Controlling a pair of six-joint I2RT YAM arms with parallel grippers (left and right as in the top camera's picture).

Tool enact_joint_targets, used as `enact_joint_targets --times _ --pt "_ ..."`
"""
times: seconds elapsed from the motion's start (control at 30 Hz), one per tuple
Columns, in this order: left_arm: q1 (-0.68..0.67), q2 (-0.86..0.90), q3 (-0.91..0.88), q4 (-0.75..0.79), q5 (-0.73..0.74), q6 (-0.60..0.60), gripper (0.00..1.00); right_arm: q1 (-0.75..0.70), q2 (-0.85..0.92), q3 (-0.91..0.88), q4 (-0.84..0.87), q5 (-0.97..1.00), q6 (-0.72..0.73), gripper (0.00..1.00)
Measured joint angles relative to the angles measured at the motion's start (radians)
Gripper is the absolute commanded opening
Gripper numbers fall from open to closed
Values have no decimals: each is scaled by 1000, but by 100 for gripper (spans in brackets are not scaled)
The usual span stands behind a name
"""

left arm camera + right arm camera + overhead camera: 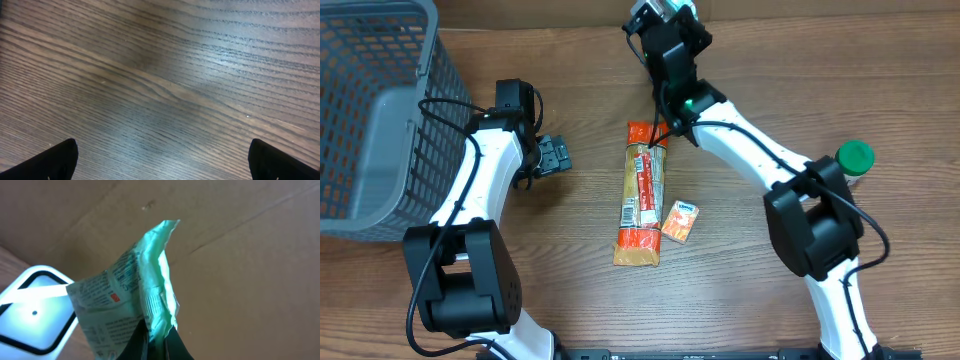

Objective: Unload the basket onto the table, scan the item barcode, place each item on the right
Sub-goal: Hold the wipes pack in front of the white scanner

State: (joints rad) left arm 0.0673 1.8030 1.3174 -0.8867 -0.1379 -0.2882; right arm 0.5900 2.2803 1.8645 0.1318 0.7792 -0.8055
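**Since the packet's only pinched by its edge, this scan could miss**

Overhead: right gripper [662,14] is up at the far edge of the table [740,300]. The left gripper [556,155] sits wide open near the basket [380,110]. I can barely make out the packet from there.

Left wrist: nothing but wood grain between spread fingers, holding nothing.

Right wrist: jaws clamped on the bottom of a crumpled green packet [142,290], with the lit scanner [35,310] just beside it. My worry is the creases hiding the barcode from the window, or the packet slipping out of that thin pinch

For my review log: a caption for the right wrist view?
Right gripper shut on a pale green packet, white device at lower left.
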Motion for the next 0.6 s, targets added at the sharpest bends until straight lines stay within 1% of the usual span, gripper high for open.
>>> enact_joint_targets --times 0.13,0.2,0.27,0.5,0.6 --pt "0 0 0 0 0 0 100 2 39 0 87 20 -13 4" --pt "0 0 0 0 0 0 100 2 64 0 158 23 -36 4" --pt "0 0 0 0 0 0 100 2 86 0 214 18 -79 4" --pt "0 0 0 0 0 0 100 0 155 0 276 -72 -318 4" --pt "0 0 0 0 0 0 100 -2 180 0 297 -92 -368 4"
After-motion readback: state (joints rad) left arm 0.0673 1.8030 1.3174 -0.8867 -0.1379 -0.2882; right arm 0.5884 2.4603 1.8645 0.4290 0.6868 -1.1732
